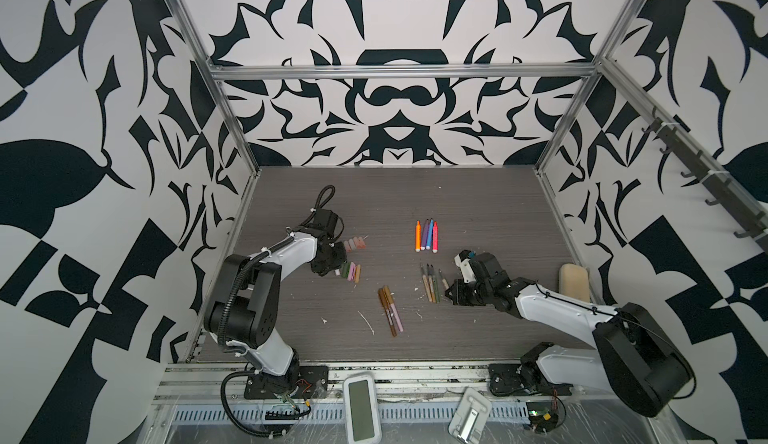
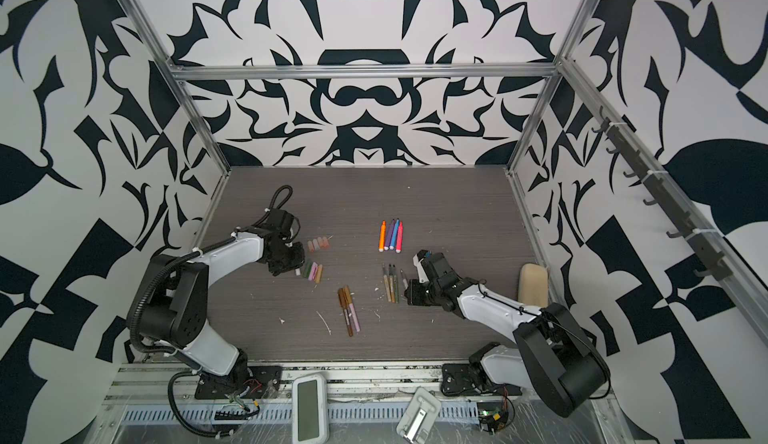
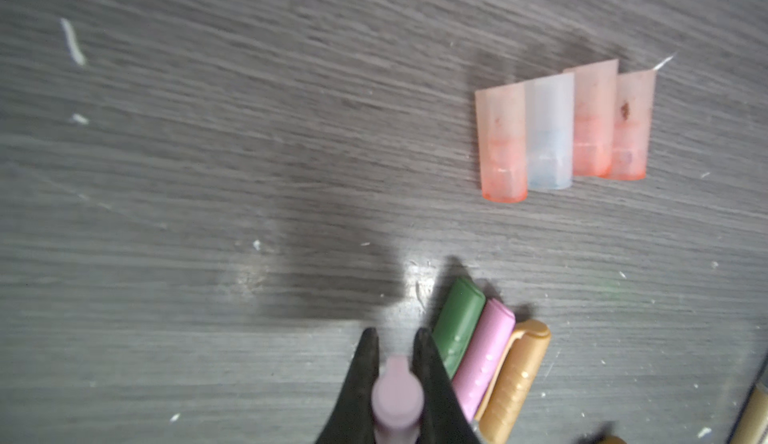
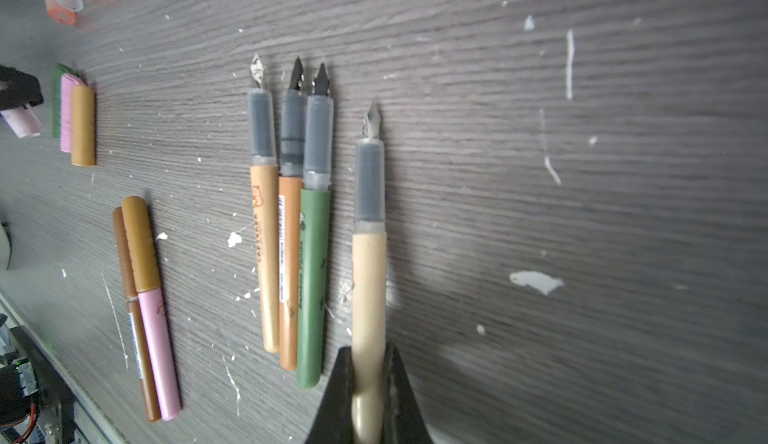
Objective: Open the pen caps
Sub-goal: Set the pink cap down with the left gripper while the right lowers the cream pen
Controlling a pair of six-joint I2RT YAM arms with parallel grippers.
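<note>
Lilac cap (image 3: 397, 396): pinched in the left pincer (image 3: 395, 338), jaws pressed on its sides. It sits just beside the row of green, pink and gold caps (image 3: 484, 354) lying on the desk (image 3: 208, 171). Four see-through caps (image 3: 561, 130) lie side by side, further off. The lilac cap looks light, stiff and smooth. It's round, so it could roll or squirt out if squeezed off-centre; best taken across the middle.

Cream pen (image 4: 369, 279): nib bare, right pincer (image 4: 368, 350) pinching its tail end, next to three other uncapped pens (image 4: 291, 254). Barrel slim and stiff; the nib looks fragile, so hold well behind it.

Two capped pens (image 4: 153, 325), brown and pink, lie together apart from these. I'd grip the barrel in one pincer, the cap in the other, and pull straight.
</note>
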